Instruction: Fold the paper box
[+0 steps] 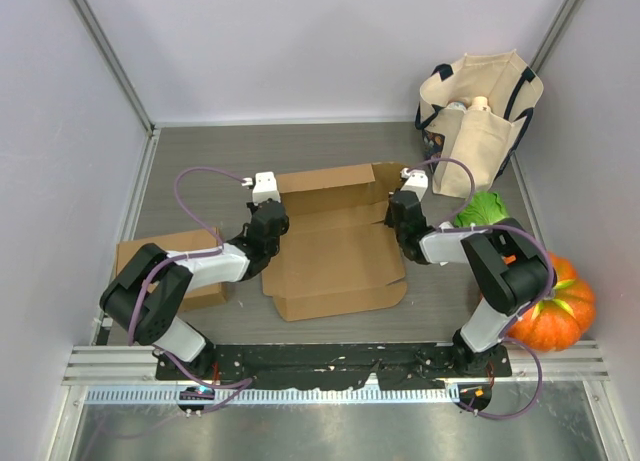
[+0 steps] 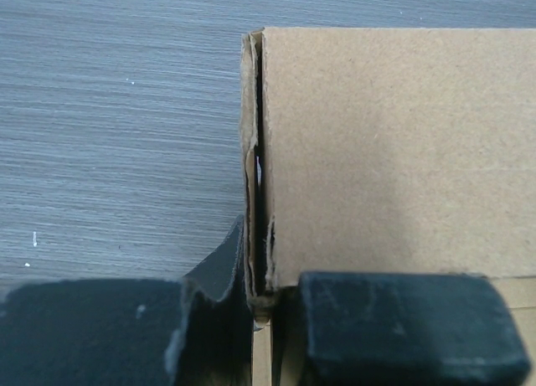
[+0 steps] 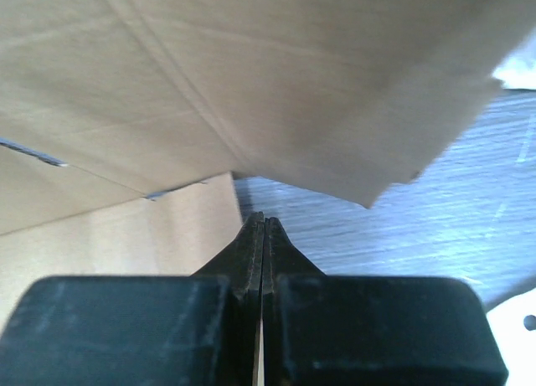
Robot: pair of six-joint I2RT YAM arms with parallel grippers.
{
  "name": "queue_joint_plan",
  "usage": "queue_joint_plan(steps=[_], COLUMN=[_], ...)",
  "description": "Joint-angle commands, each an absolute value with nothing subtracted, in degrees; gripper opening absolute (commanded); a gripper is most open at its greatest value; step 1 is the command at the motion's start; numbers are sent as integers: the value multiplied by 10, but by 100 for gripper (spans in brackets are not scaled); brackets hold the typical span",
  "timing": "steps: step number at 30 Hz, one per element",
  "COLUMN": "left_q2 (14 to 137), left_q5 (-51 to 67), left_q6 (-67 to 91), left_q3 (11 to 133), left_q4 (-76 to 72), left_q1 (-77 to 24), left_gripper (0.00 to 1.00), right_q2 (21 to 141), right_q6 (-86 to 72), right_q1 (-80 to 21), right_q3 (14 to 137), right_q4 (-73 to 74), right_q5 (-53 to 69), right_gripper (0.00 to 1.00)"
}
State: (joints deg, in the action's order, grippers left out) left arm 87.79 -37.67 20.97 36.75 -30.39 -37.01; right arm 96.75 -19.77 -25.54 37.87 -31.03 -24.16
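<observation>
The paper box point(image 1: 335, 251) is brown cardboard lying open in the middle of the table, its back wall raised. My left gripper point(image 1: 267, 217) is at the box's left side. In the left wrist view the left gripper point(image 2: 261, 295) is shut on the folded, doubled edge of the paper box's side wall point(image 2: 394, 151). My right gripper point(image 1: 401, 211) is at the box's right side. Seen from the right wrist, the right gripper point(image 3: 265, 224) is shut with nothing between its fingers, just under a raised flap point(image 3: 251, 84) of the box and not touching it.
A folded cardboard box point(image 1: 165, 266) lies at the left beside the left arm. At the back right stands a canvas tote bag point(image 1: 480, 111). A green leafy vegetable point(image 1: 487, 209) and an orange pumpkin point(image 1: 558, 311) sit by the right arm. Enclosure walls close in on three sides.
</observation>
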Motion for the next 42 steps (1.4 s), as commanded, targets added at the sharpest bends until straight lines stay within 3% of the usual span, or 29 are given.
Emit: queue_joint_plan(steps=[1, 11, 21, 31, 34, 38, 40, 42], left_q2=[888, 885, 882, 881, 882, 885, 884, 881], left_q5=[-367, -365, -359, -359, -360, -361, -363, -373], left_q6=[229, 224, 229, 233, 236, 237, 236, 235], left_q3=[374, 378, 375, 375, 376, 374, 372, 370], left_q4=[-294, -291, -290, -288, -287, -288, -289, -289], left_q1=[-371, -371, -371, -371, -371, -371, -371, -371], left_gripper=[0, 0, 0, 0, 0, 0, 0, 0], right_q2=[931, 971, 939, 1020, 1041, 985, 934, 850], right_q6=[-168, -229, -281, -337, -371, -373, -328, -293], right_q1=[-256, -250, -263, -303, -303, -298, -286, -273], right_q3=[373, 390, 372, 374, 389, 367, 368, 395], right_q4=[-301, -338, -367, -387, -330, -298, -233, -129], right_q5=[-299, -162, -108, -113, -130, -133, -144, -153], right_gripper=[1, 1, 1, 1, 1, 1, 6, 20])
